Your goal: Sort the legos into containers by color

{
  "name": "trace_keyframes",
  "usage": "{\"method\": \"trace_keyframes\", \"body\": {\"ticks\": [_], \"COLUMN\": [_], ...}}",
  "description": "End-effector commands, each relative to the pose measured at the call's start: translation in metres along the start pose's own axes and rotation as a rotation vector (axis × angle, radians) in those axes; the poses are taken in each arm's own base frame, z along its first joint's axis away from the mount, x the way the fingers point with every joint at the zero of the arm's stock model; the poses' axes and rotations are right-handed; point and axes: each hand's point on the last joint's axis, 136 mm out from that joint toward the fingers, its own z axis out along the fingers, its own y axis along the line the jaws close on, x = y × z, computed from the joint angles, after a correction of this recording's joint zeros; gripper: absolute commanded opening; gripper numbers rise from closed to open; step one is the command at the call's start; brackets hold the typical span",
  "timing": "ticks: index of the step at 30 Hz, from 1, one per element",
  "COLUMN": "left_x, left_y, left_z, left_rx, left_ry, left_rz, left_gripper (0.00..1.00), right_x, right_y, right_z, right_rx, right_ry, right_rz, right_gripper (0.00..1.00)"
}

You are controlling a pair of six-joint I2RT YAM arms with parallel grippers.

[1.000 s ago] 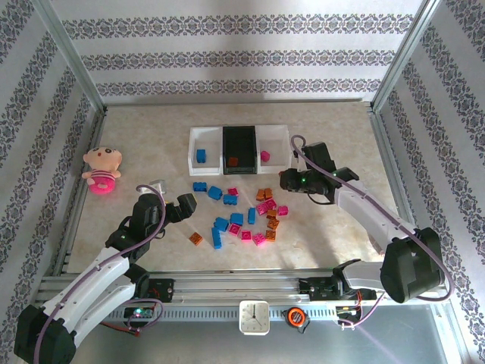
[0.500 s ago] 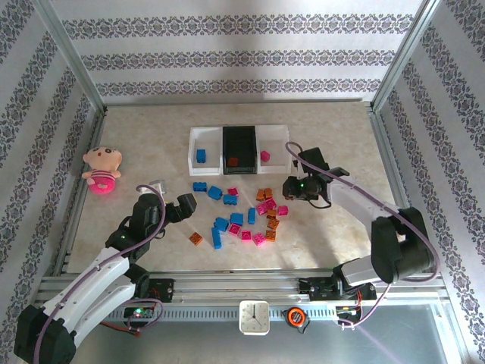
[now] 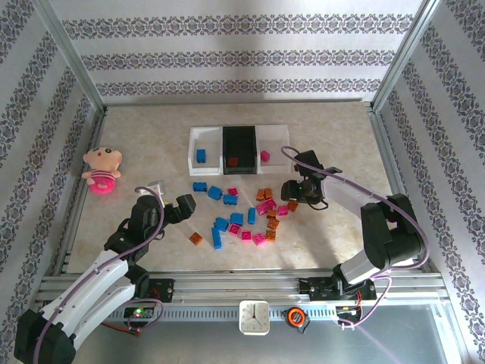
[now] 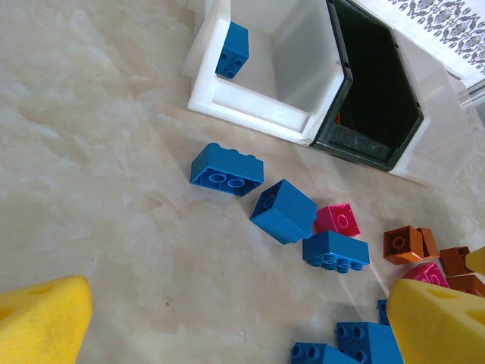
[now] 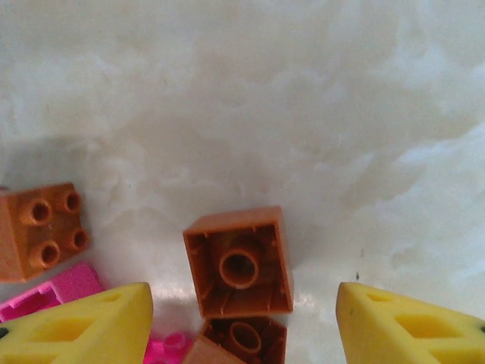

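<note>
Blue, orange and pink legos (image 3: 242,216) lie scattered mid-table in front of the containers: a white bin (image 3: 203,145) with a blue brick, a black bin (image 3: 241,144) with an orange one, and a white bin (image 3: 276,144) with a pink one. My right gripper (image 3: 291,192) hangs open at the pile's right edge. In the right wrist view its open gripper (image 5: 244,307) straddles an upside-down orange brick (image 5: 239,262) without touching it; a second orange brick (image 5: 244,341) lies just below. My left gripper (image 3: 185,206) is wide open and empty (image 4: 239,322), near blue bricks (image 4: 226,169).
A pink plush doll (image 3: 102,171) lies at the far left. Metal frame rails (image 3: 76,197) border the table, and a small clock (image 3: 255,317) sits on the front rail. Bare table lies between the pile and the right rail.
My right gripper has come down and nearer from beside the right white bin to the pile's right edge, and its jaws have opened. The left arm has not moved.
</note>
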Motion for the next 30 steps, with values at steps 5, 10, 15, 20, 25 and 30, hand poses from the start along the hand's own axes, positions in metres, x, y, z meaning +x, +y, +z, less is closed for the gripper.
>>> {"method": "trace_keyframes", "body": {"ticks": [5, 10, 15, 20, 25, 30], "left_x": [0.005, 0.005, 0.003, -0.001, -0.001, 0.002], "left_y": [0.005, 0.004, 0.002, 0.0, 0.002, 0.004], "left_z": [0.001, 0.0, -0.001, -0.004, -0.005, -0.009], "left_rx": [-0.011, -0.009, -0.01, -0.014, -0.03, -0.047], "left_ry": [0.002, 0.004, 0.006, 0.004, 0.01, 0.044], "left_rz": [0.005, 0.009, 0.019, 0.029, 0.018, 0.032], "left_gripper": [0.99, 0.99, 0.99, 0.99, 0.99, 0.99], "right_x": [-0.011, -0.006, -0.015, -0.042, -0.068, -0.103], "right_y": [0.001, -0.002, 0.015, 0.077, 0.156, 0.19], "right_z": [0.016, 0.024, 0.009, -0.043, -0.063, -0.035], "right_rx": [0.075, 0.112, 0.047, -0.126, -0.251, -0.218], "right_ry": [0.02, 0.048, -0.003, -0.134, -0.197, -0.216], "right_rz": [-0.055, -0.077, -0.11, -0.212, -0.337, -0.361], "right_gripper": [0.58, 0.46, 0.3, 0.27, 0.27, 0.28]}}
